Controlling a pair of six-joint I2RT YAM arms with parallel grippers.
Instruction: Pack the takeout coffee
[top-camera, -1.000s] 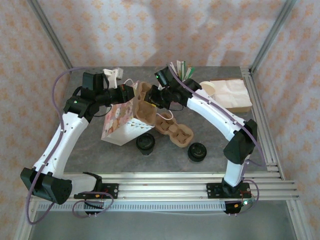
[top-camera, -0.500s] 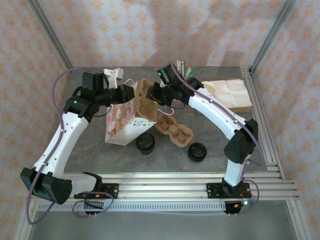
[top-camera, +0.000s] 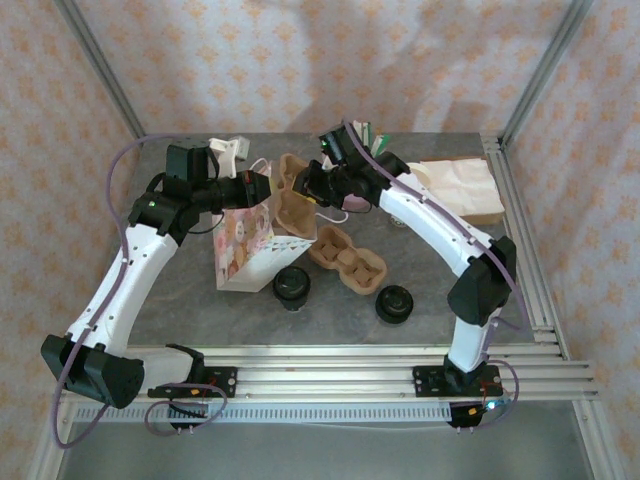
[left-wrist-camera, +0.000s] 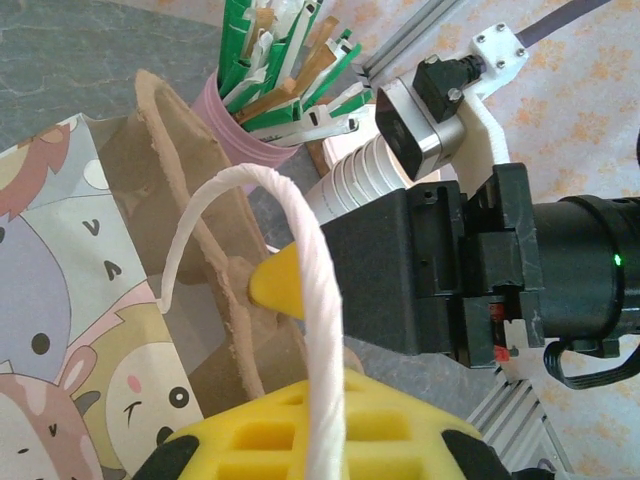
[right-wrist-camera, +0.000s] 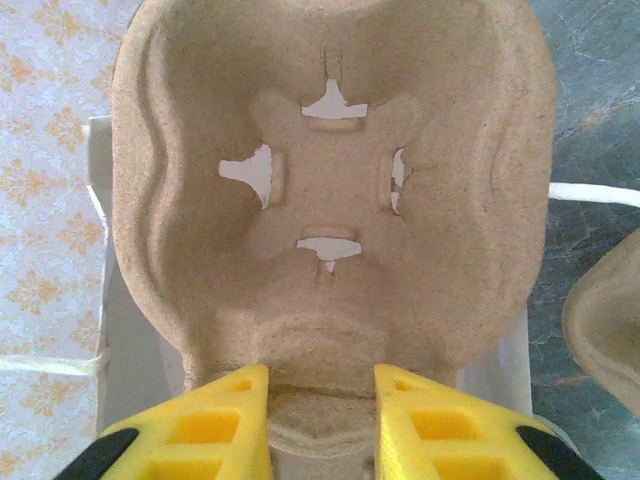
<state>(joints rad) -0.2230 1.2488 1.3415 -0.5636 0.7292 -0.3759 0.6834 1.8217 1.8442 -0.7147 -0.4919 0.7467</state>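
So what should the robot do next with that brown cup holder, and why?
Probably lower the carrier into the bag. The right gripper pinches the carrier's rim at the bag's mouth, while the left gripper holds the white handle. Both coffees sit on the table.

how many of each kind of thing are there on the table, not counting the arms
lidded coffee cup: 2
pulp cup carrier: 2
printed gift bag: 1
brown box of white napkins: 1
pink cup of packets: 1
stack of white cups: 1
total: 8
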